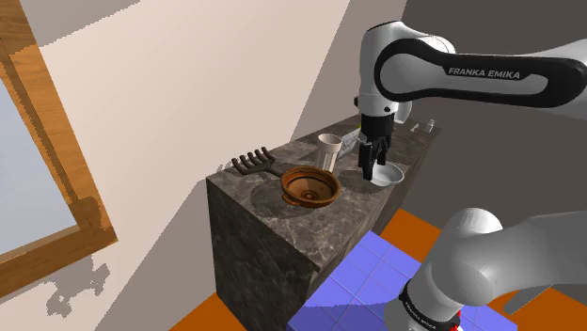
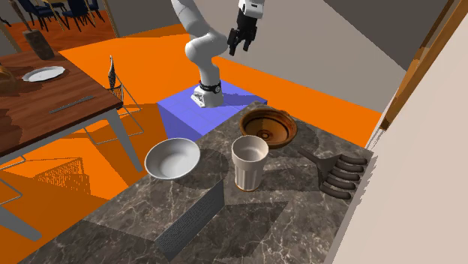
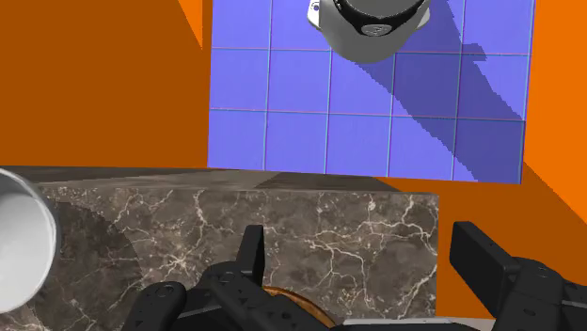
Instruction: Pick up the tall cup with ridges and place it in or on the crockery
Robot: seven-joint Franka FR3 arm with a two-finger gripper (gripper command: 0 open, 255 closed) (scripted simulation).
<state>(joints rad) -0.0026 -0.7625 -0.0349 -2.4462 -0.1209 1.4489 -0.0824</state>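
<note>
The tall ridged cup (image 1: 329, 150) (image 2: 249, 163) is pale, stands upright on the dark marble counter (image 1: 254, 202) (image 2: 300, 217) and has nothing in it. A brown glazed bowl (image 1: 310, 186) (image 2: 268, 126) sits close beside it, toward the counter's edge. A white bowl (image 1: 386, 174) (image 2: 172, 158) (image 3: 19, 249) rests on the cup's other side. My gripper (image 1: 373, 169) (image 2: 241, 41) (image 3: 367, 259) hangs open and empty, well above the counter's edge on the stand's side, apart from the cup. A sliver of the brown bowl (image 3: 292, 299) shows under the hand.
A black pronged rack (image 1: 252, 163) (image 2: 337, 174) lies by the wall behind the brown bowl. A grey box-shaped object (image 2: 191, 219) lies on the counter. The blue stand (image 2: 214, 105) (image 3: 367, 103) is on the orange floor. A wooden dining table (image 2: 52, 105) stands in the second exterior view's left.
</note>
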